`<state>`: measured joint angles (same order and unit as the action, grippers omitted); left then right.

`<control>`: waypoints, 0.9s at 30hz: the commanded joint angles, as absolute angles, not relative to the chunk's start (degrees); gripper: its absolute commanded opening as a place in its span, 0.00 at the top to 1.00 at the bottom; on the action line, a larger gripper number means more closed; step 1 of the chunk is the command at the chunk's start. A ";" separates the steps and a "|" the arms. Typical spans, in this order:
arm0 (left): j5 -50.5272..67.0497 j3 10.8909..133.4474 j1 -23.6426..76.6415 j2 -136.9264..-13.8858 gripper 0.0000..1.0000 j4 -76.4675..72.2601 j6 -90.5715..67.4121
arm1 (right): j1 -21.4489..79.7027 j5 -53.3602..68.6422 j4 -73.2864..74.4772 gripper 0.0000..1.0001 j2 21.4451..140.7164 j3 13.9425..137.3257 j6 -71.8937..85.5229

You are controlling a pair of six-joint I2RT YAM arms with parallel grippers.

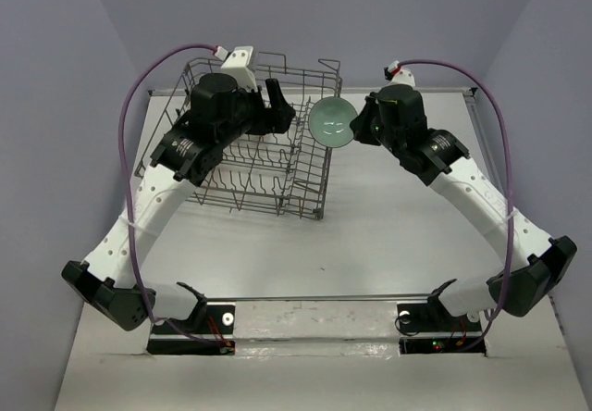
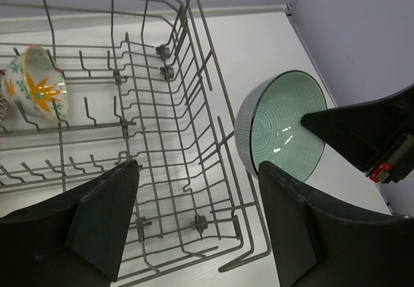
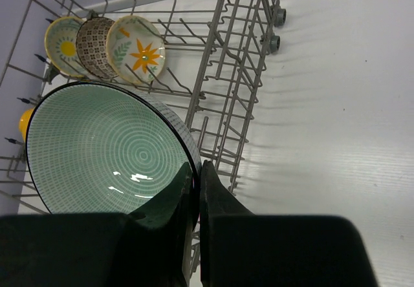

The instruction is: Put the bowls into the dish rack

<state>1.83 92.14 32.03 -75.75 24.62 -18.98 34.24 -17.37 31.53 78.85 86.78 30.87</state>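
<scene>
Right wrist | rack [image 3: 226,86]: patterned bowls [image 3: 136,57] | R claw [image 3: 197,183] grips teal bowl [image 3: 110,151] | L claw [image 2: 197,167] wide

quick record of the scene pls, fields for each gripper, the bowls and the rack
right gripper: shut on the rim of the teal bowl
teal bowl: outside the rack, by its right wall
left gripper: open, empty, over the rack's inside
rack: holds three patterned bowls on edge, plus an orange bowl, partly hidden
</scene>
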 commanded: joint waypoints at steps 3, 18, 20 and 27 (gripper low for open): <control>3.70 88.16 32.08 -74.36 0.20 21.18 -20.22 | 37.97 -22.93 27.42 0.99 80.77 93.60 29.27; -8.26 85.26 32.87 -74.71 0.41 22.24 -19.07 | 45.53 -28.92 28.65 0.99 87.71 100.98 26.90; -8.35 85.08 32.87 -74.88 0.43 22.32 -18.72 | 46.05 -28.83 28.57 0.99 88.06 101.42 26.81; -8.79 84.90 32.87 -75.23 0.47 22.41 -18.37 | 46.58 -28.74 28.74 0.99 90.26 103.62 26.37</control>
